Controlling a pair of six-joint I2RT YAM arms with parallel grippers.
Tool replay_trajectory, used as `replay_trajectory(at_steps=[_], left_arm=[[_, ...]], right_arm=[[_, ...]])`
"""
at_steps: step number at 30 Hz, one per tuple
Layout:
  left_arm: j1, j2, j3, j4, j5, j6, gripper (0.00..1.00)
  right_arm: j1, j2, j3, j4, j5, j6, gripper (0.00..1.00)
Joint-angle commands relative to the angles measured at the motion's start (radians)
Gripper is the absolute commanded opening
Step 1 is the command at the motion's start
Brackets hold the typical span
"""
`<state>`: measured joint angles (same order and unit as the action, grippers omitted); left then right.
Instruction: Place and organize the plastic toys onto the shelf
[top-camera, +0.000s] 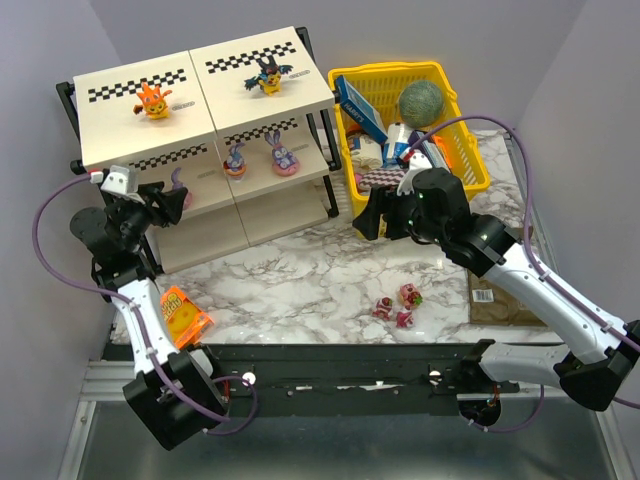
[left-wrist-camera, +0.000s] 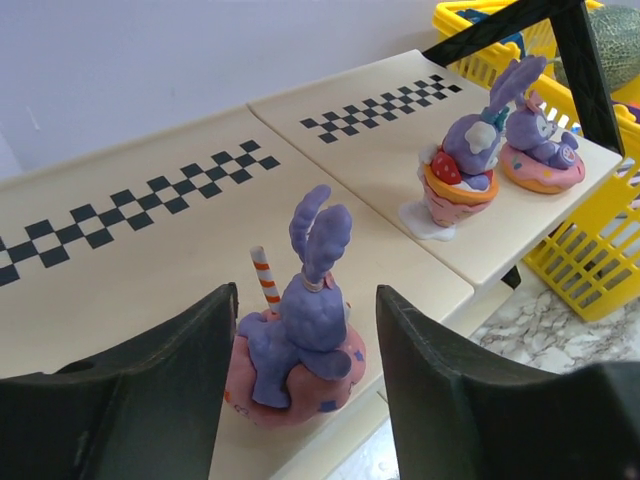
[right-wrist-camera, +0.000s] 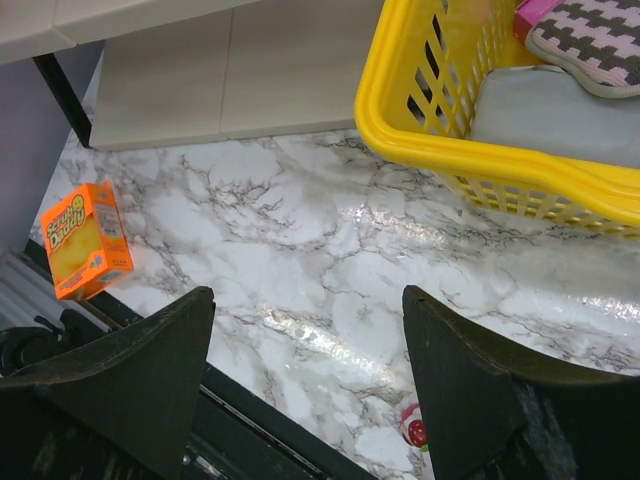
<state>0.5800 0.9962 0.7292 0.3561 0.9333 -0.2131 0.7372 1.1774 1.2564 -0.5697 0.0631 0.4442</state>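
Note:
The shelf (top-camera: 118, 137) stands at the back left. An orange toy (top-camera: 153, 100) and a black-and-yellow winged toy (top-camera: 267, 76) stand on its top tier. Two purple bunny toys (top-camera: 236, 158) (top-camera: 281, 153) stand on the middle tier. A third purple bunny on a pink base (left-wrist-camera: 300, 345) stands at that tier's (left-wrist-camera: 120, 270) front edge. My left gripper (left-wrist-camera: 305, 295) is open around it, with a clear gap on the right side. Three small red-pink toys (top-camera: 398, 307) lie on the marble table. My right gripper (top-camera: 366, 216) hangs open and holds nothing above the table; one red-pink toy (right-wrist-camera: 413, 428) shows below it.
A yellow basket (top-camera: 347, 76) with boxes and a green ball (top-camera: 422, 102) stands right of the shelf, close behind my right gripper. An orange box (top-camera: 183, 316) lies at the front left by the table edge. A brown card (top-camera: 495, 295) lies under the right arm.

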Motion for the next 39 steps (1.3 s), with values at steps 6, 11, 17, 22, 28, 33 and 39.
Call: replay_trajectory(at_steps=[6, 11, 17, 22, 28, 33, 39], left_arm=[[-0.003, -0.162, -0.022, -0.052, -0.165, -0.002, 0.69], [-0.015, -0.247, -0.053, -0.198, -0.2, 0.014, 0.68], [-0.064, -0.355, -0.079, -0.323, -0.329, -0.052, 0.29], [-0.158, -0.418, -0.027, -0.451, -0.473, -0.107, 0.02], [-0.196, -0.439, 0.027, -0.558, -0.542, -0.204, 0.0], [-0.209, -0.439, -0.003, -0.56, -0.588, -0.219, 0.0], [-0.22, -0.397, -0.069, -0.428, -0.553, -0.311, 0.0]], right_arm=[[-0.01, -0.027, -0.023, 0.008, -0.029, 0.004, 0.83], [-0.012, -0.024, -0.025, 0.01, -0.036, 0.002, 0.83], [-0.013, -0.022, -0.023, 0.008, -0.045, -0.015, 0.83], [-0.012, -0.016, 0.009, -0.016, -0.059, -0.025, 0.83], [-0.015, -0.022, 0.008, -0.016, -0.043, -0.035, 0.83], [-0.019, -0.025, 0.001, -0.018, -0.037, -0.036, 0.83], [-0.024, -0.027, 0.006, -0.019, -0.026, -0.041, 0.83]])
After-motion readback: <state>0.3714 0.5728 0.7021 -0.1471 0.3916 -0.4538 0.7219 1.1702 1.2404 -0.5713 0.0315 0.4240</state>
